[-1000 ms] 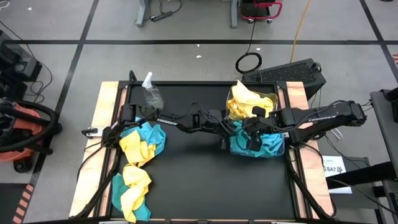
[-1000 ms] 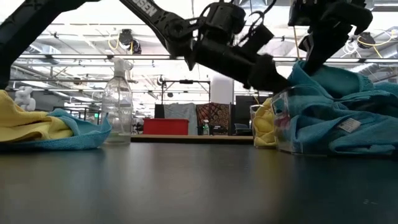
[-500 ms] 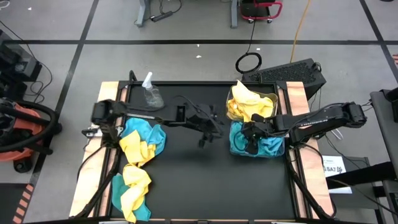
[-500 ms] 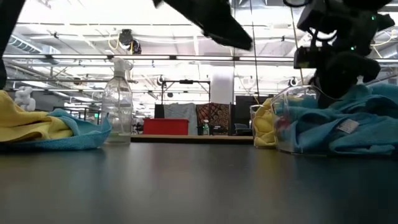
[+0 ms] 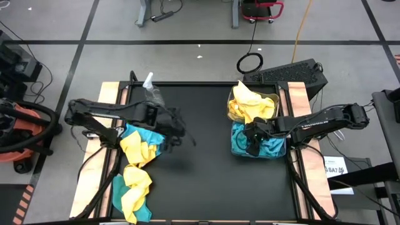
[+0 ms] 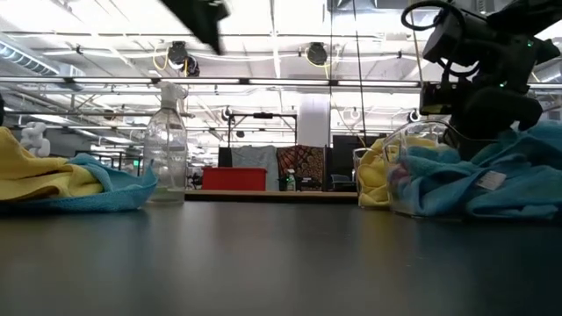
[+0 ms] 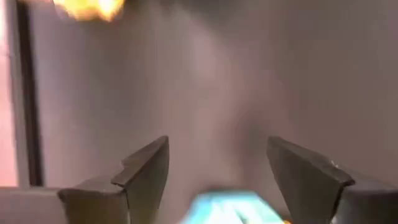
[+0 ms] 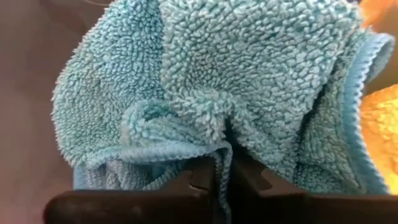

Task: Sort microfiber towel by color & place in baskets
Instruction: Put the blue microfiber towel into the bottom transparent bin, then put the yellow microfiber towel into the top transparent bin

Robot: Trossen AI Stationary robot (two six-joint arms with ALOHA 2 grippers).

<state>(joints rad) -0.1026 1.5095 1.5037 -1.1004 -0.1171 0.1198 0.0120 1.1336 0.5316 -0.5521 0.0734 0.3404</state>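
On the left of the table we have the unsorted pile (image 5: 139, 165): teal and yellow towels strung in a long heap down the left edge, running from beside the spray bottle (image 5: 152, 92) toward the near edge. Our left gripper (image 5: 175, 128) hangs just off the top end of that heap, at its inner side, over bare mat. In its wrist view the fingers (image 7: 146, 171) stand wide apart with nothing between them, and a sliver of teal shows just below the gap. So the next towel lies right beneath and slightly outward of this gripper, and the heap's long axis runs along the table edge, away from it toward the near side. The left arm is plainly the nearer one; the right arm is well apart from the pile, across the mat.

On the right stand the two baskets, the yellow basket (image 5: 270, 100) farther back, the teal basket (image 5: 282, 150) nearer. Our right gripper (image 5: 253, 139) is down in the teal one. Its wrist view shows the jaws pinched together on a fold of a teal towel (image 8: 249, 87), which lies bunched in that basket.

We judge the coming move to be a short reach by the left gripper, down and outward onto the top teal towel (image 5: 149, 132).
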